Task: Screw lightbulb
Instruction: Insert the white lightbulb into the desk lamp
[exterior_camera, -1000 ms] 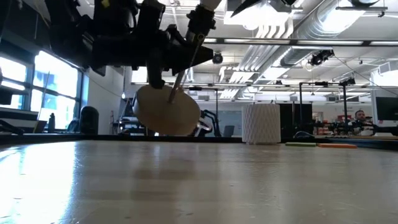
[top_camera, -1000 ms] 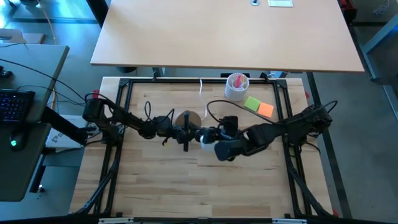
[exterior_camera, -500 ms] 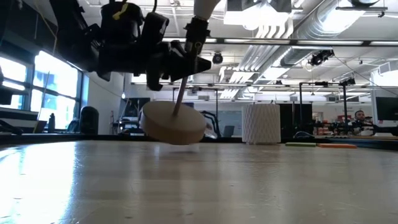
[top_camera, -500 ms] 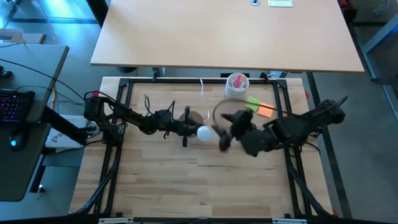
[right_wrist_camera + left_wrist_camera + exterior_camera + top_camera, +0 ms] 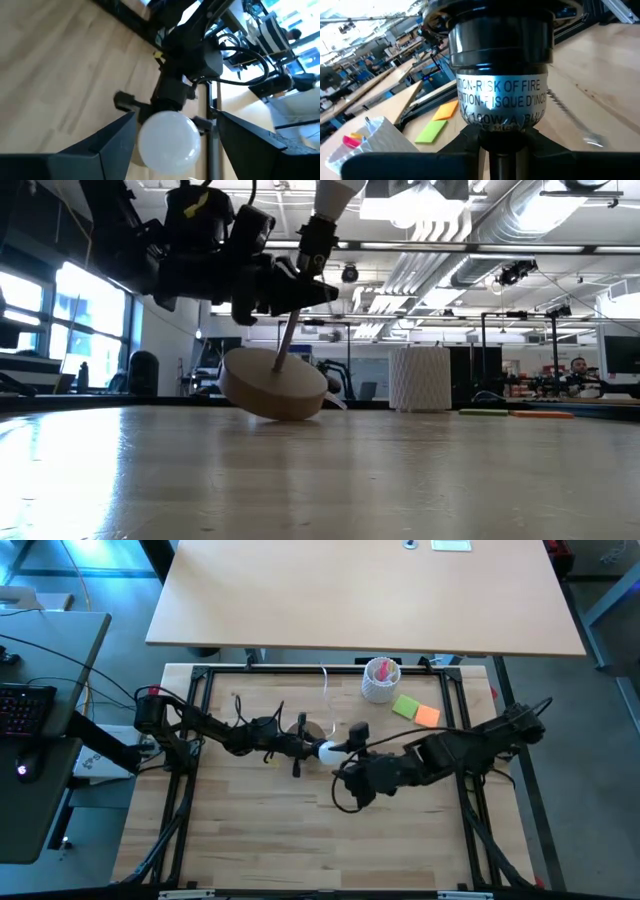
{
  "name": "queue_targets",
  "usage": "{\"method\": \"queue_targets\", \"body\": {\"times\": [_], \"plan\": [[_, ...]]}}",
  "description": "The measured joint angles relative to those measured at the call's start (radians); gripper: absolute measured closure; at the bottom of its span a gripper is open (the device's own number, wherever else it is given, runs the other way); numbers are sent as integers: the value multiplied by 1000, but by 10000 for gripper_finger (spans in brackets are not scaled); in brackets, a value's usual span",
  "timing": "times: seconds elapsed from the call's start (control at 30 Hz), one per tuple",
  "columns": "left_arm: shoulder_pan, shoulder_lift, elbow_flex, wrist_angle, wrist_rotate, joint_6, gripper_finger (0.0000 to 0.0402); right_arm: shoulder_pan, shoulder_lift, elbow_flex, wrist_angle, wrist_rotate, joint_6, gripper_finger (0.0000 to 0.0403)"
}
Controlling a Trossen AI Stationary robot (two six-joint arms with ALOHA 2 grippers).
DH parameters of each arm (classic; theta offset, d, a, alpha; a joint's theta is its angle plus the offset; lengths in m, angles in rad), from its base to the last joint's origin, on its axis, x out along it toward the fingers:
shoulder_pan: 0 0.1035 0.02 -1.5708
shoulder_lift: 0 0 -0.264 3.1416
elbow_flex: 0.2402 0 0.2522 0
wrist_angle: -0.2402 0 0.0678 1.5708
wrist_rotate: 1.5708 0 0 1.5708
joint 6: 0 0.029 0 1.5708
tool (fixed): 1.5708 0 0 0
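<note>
Left gripper (image 5: pixel 290 745) was clamped shut on the thin stem of the lamp stand (image 5: pixel 273 383), just under the black socket (image 5: pixel 500 75), and held it tipped with the lower edge of the angled wooden base on the table, probably to turn the socket mouth sideways toward the other arm. Lightbulb (image 5: pixel 327 752) sat at the socket mouth near table centre, its screw base hidden, so how far it was threaded in could not be told. Right gripper (image 5: pixel 167 137) had its fingers spread either side of the white globe with gaps showing: open around it, not pinching. That read as a re-grip between turns, though that is a guess. Surface was a pale wood-plank table (image 5: pixel 260 830) inside a black frame. At the far right of it stood a white ribbed cup (image 5: pixel 380 679) with pink contents, green and orange sticky notes (image 5: pixel 416 711) beside it, both well clear of the work. A second, lighter desk stood beyond; past the table was an open lab with ceiling ducts and strip lights.
</note>
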Motion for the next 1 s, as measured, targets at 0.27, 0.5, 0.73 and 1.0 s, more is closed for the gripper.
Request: {"method": "queue_targets", "body": {"times": [0.27,0.5,0.73,1.0], "plan": [[0,1,-1,-44,-3,-36,368,-35,47,113,-168,-7,14,130],[0,2,-1,-89,-3,-42,400,-68,117,208,-224,-8,75,101],[1,2,-1,-87,-29,-45,401,-75,184,290,-265,-110,28,57],[1,2,-1,-84,-32,-44,401,-64,212,292,-273,-50,-80,53]]}}
